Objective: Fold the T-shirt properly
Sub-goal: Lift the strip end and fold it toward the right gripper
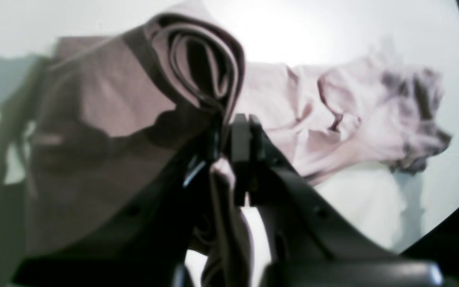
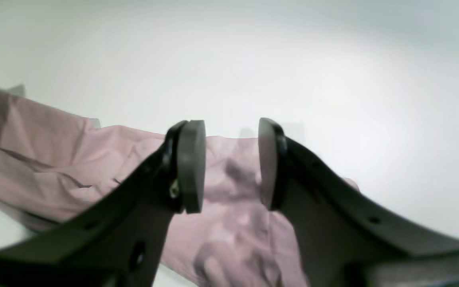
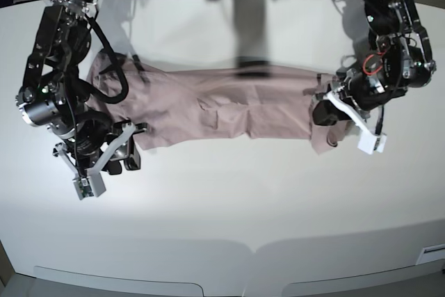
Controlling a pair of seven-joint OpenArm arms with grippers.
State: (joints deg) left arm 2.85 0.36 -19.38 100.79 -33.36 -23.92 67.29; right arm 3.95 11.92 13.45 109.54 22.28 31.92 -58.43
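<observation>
The mauve-pink T-shirt (image 3: 222, 113) lies stretched in a long, wrinkled band across the white table (image 3: 222, 206). At the band's right end in the base view, my left gripper (image 3: 322, 110) is shut on a bunched fold of it. The left wrist view shows that rolled fold of T-shirt (image 1: 106, 91) rising above the pinching left gripper (image 1: 225, 133). My right gripper (image 3: 128, 147) is at the band's other end. In the right wrist view the right gripper (image 2: 229, 163) stands part open high above the T-shirt (image 2: 54, 159), with nothing between its pads (image 2: 191, 163).
Both arms' dark bodies and cables stand over the table's back corners, one at the left (image 3: 59, 53) and one at the right (image 3: 393, 33). The table's front edge (image 3: 250, 248) runs along the bottom of the base view.
</observation>
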